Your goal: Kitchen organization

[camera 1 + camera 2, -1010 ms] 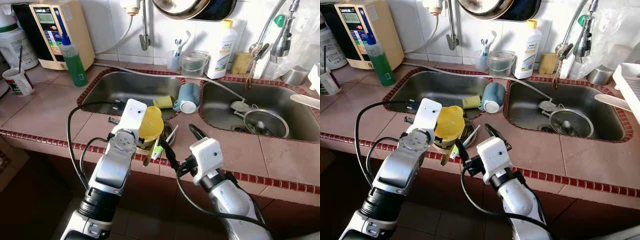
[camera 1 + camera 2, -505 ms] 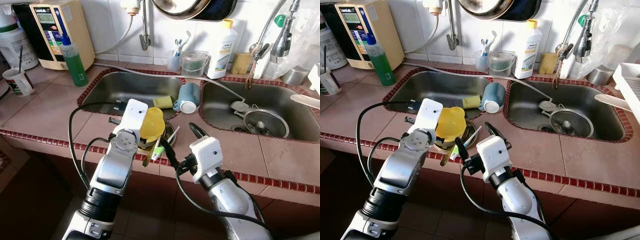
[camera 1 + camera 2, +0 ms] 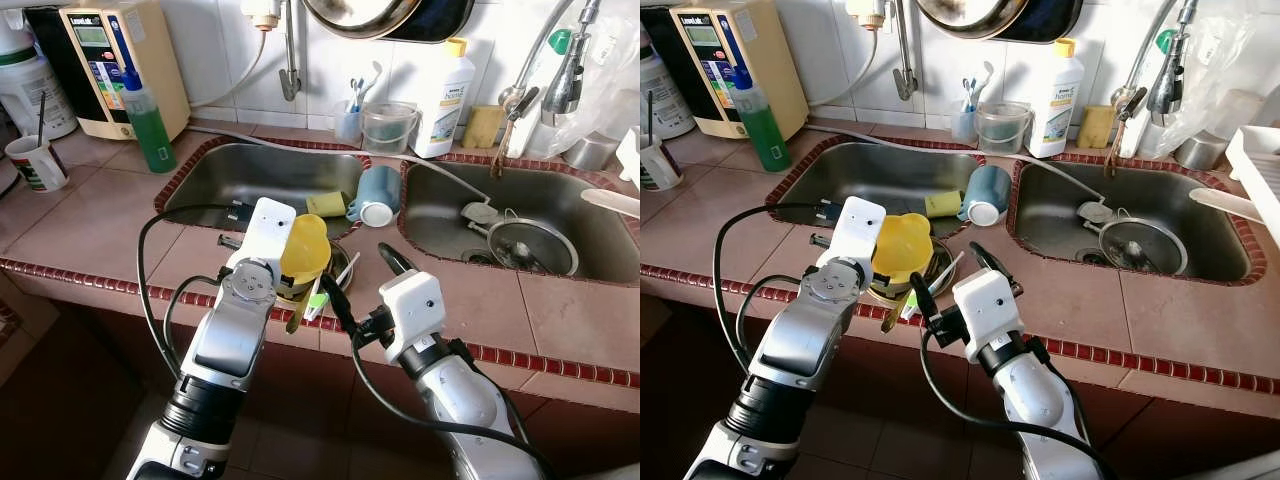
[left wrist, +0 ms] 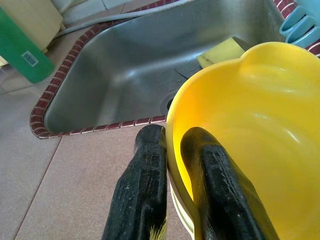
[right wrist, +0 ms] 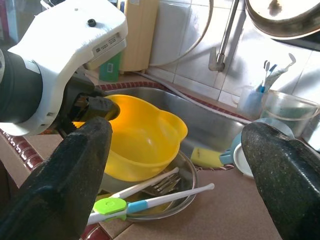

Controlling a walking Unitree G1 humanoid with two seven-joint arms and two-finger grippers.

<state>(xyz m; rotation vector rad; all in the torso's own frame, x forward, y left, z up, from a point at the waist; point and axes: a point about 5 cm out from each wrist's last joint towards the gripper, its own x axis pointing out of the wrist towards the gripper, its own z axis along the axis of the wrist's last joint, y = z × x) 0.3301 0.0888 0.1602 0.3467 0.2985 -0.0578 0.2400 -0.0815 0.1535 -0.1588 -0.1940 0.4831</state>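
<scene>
Both end effectors beside yellow bowl

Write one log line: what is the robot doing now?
left claw: shut on yellow bowl rim | right claw: open, near metal dish | bowl: above dish

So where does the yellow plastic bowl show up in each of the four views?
Left eye: yellow plastic bowl, centre, at the left hand.
Right eye: centre-left.
Left wrist: right half, rim pinched between fingers.
Right wrist: centre-left.
Shared landmark: yellow sponge in the sink.
</scene>
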